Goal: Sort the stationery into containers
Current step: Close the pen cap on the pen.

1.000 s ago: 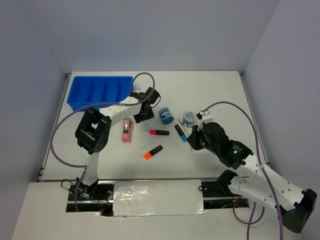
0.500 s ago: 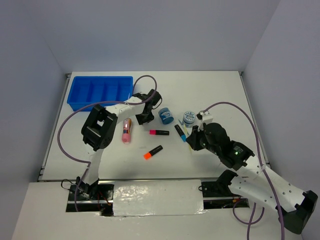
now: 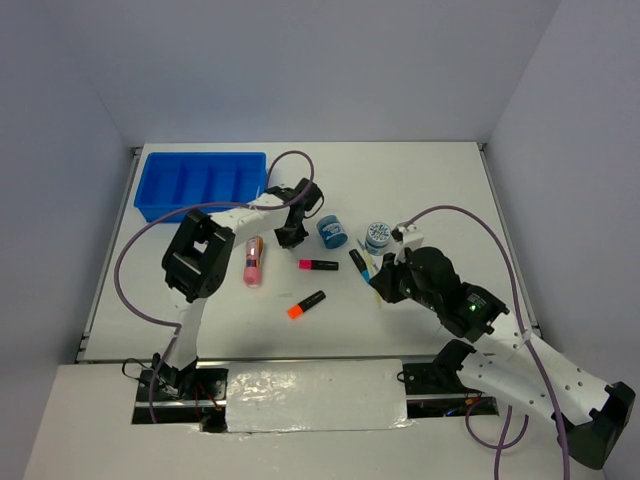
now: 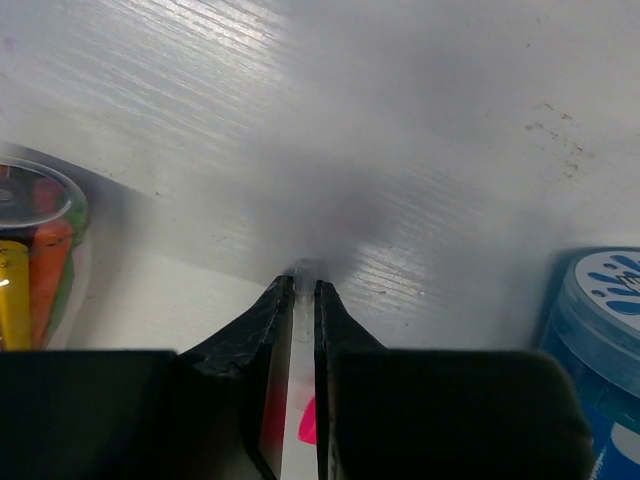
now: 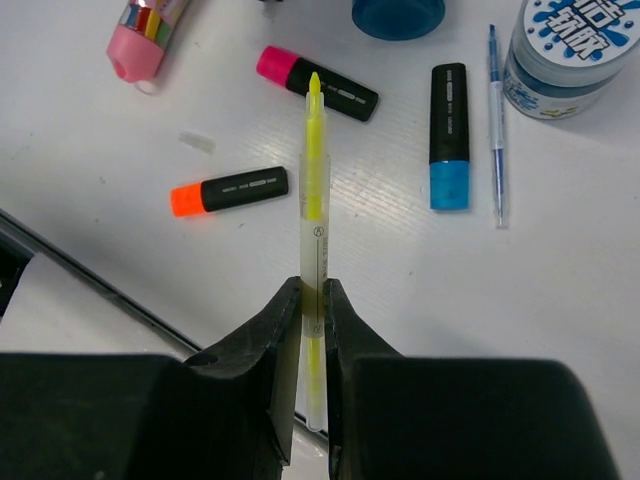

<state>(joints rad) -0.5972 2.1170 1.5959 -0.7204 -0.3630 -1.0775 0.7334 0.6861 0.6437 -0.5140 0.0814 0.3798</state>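
Note:
My left gripper [image 3: 291,236] is down at the table between the pink tube [image 3: 253,261] and a round blue jar [image 3: 332,232]. Its jaws are shut on a small clear thing. The tube's clear end [image 4: 35,260] shows at the left of the left wrist view and the jar [image 4: 600,330] at the right. My right gripper [image 5: 313,290] is shut on a thin yellow pen [image 5: 314,180], held above the table. The blue tray [image 3: 205,156] stands at the back left, away from both grippers.
Markers with pink [image 5: 318,84], orange [image 5: 228,190] and blue [image 5: 449,135] ends lie on the table ahead of my right gripper. A thin blue pen [image 5: 496,125] lies next to a second jar [image 5: 565,45]. A small clear piece [image 5: 197,142] lies near the orange-ended marker.
My left gripper's jaws have closed onto the small clear thing, after shifting a little toward the jar. The right arm has barely moved with its yellow pen.

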